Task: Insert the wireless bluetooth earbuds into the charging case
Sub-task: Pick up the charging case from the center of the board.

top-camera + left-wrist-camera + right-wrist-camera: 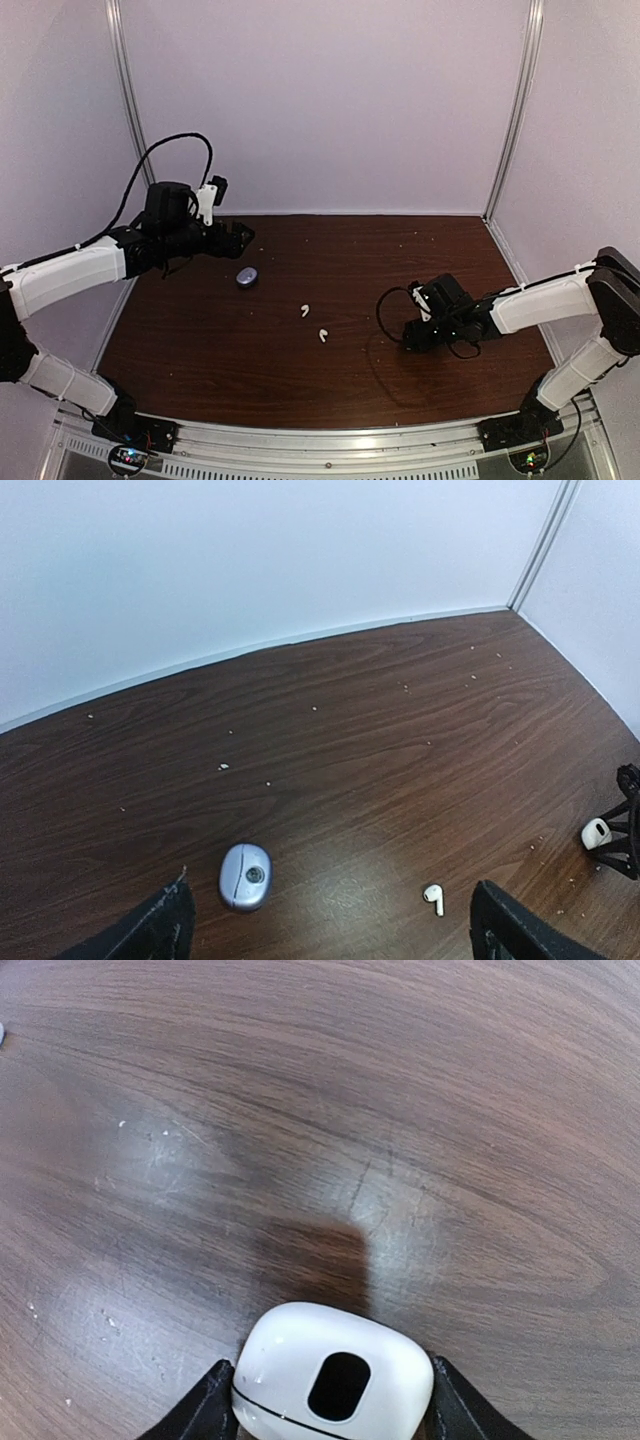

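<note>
We find little on the brown tabletop [200, 340]. A bluish oval case [245, 876] lies flat near the left claw [330, 920], whose fingers stand wide apart with nothing between them. Two white earbuds [305, 311] lie mid-table, near each other but not touching, in the open between the arms, and nothing blocks them. From the left wrist we see one of the white earbuds [434, 897] with its stem running toward the camera and slanting slightly right, head at the far end. The right claw [330, 1410] has a finger against each side of the white charging case [335, 1355] — its long axis across the claw, a dark oval spot facing the camera.
</note>
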Action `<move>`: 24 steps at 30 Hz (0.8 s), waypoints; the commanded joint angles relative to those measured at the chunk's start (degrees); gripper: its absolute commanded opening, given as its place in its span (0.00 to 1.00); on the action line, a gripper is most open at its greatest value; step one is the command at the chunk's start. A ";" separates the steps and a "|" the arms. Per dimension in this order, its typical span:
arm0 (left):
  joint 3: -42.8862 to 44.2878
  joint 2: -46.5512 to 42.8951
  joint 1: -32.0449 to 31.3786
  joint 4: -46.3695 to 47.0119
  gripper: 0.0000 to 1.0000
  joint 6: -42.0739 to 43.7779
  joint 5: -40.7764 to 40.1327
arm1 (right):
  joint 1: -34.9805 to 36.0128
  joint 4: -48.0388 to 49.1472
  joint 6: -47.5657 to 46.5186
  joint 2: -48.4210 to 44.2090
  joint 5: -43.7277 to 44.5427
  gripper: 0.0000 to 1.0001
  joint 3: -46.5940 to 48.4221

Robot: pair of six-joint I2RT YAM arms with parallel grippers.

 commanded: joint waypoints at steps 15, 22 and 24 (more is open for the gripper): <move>-9.82 -4.69 -1.73 1.08 0.97 -6.55 31.23 | 11.88 1.29 -22.25 -10.52 -20.41 0.52 9.93; -12.54 -8.07 -4.58 0.14 0.87 -9.53 47.91 | 23.18 -3.33 -28.43 -14.21 -19.09 0.52 14.91; -11.62 -7.75 -6.26 0.11 0.85 -10.24 51.28 | 26.04 -6.01 -30.39 -13.89 -17.27 0.52 17.25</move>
